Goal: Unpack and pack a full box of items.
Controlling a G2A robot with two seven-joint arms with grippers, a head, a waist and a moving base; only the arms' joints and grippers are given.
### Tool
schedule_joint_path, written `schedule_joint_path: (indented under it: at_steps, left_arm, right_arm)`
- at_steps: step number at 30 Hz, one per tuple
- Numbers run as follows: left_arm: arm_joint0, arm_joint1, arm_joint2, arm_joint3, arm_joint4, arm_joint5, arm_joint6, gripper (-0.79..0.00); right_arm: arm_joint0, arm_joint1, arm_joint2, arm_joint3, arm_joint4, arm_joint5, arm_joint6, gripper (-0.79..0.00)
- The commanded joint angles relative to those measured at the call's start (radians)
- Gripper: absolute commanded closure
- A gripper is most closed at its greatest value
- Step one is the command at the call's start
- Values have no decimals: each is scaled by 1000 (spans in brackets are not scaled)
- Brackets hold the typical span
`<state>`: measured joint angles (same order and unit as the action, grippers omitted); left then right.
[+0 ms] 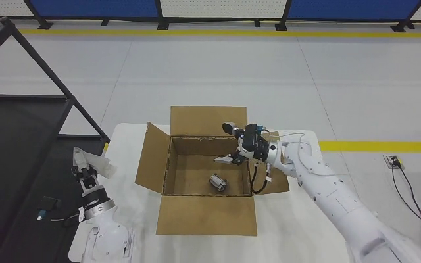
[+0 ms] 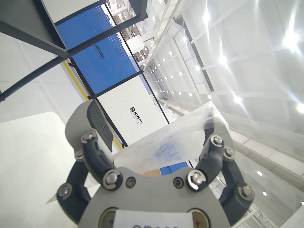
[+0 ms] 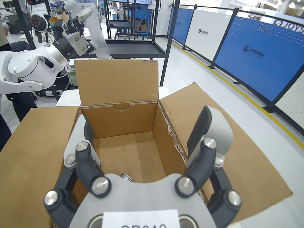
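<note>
An open cardboard box (image 1: pixel 204 214) stands on the white table (image 1: pixel 296 223) with its flaps spread out. On its floor lies a small metal can-like item (image 1: pixel 218 182), which peeks past my right gripper's base as a metal rim (image 3: pixel 125 176). My right gripper (image 1: pixel 227 158) (image 3: pixel 144 129) hangs open over the box's right side, nothing between its fingers. At the table's left end my left gripper (image 1: pixel 80 156) (image 2: pixel 152 115) points upward with its fingers spread. A clear plastic bag (image 2: pixel 171 143) (image 1: pixel 105 167) (image 3: pixel 98 41) rests against one finger.
A black metal shelf rack (image 1: pixel 39 131) stands close beside the left arm, off the table's left edge. The box's raised left flap (image 3: pixel 116 81) stands between the two arms. Bare table shows to the right of the box.
</note>
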<state>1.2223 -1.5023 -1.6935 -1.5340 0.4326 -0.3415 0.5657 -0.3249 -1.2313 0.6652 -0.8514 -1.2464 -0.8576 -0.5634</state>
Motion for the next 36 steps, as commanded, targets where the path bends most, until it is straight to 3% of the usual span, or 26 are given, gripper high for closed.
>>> schedule_joint_path:
  at_steps: [1, 5, 9, 15, 17, 21, 25, 36]
  left_arm:
    - [-1, 0, 0, 2, 1, -2, -1, -785]
    - [-3, 1, -3, 4, -1, -2, -1, -785]
    - [-5, 1, -5, 5, -2, -2, -3, -785]
    - [-15, 1, 0, 8, -5, -4, -12, -785]
    - [-22, 1, 5, 13, -2, -3, -17, -785]
    - [-38, 1, 16, 24, 9, 2, -25, -785]
    - [-49, 1, 29, 31, 24, 7, -27, -785]
    - [-63, -1, 53, 34, 50, 17, -25, -785]
  right_arm:
    - [-86, 55, 99, -156, 9, 30, 70, -785]
    - [-279, 143, 315, -421, 61, 93, 248, -785]
    - [-446, 196, 517, -591, 143, 199, 451, -785]
    - [-585, 229, 742, -617, 237, 450, 679, -785]
    - [-597, 237, 787, -572, 260, 444, 742, -785]
    - [-601, 258, 838, -439, 266, 260, 834, -785]
    - [-591, 266, 818, -349, 256, 160, 948, -785]
    - [-493, 250, 682, -187, 253, 132, 1147, -785]
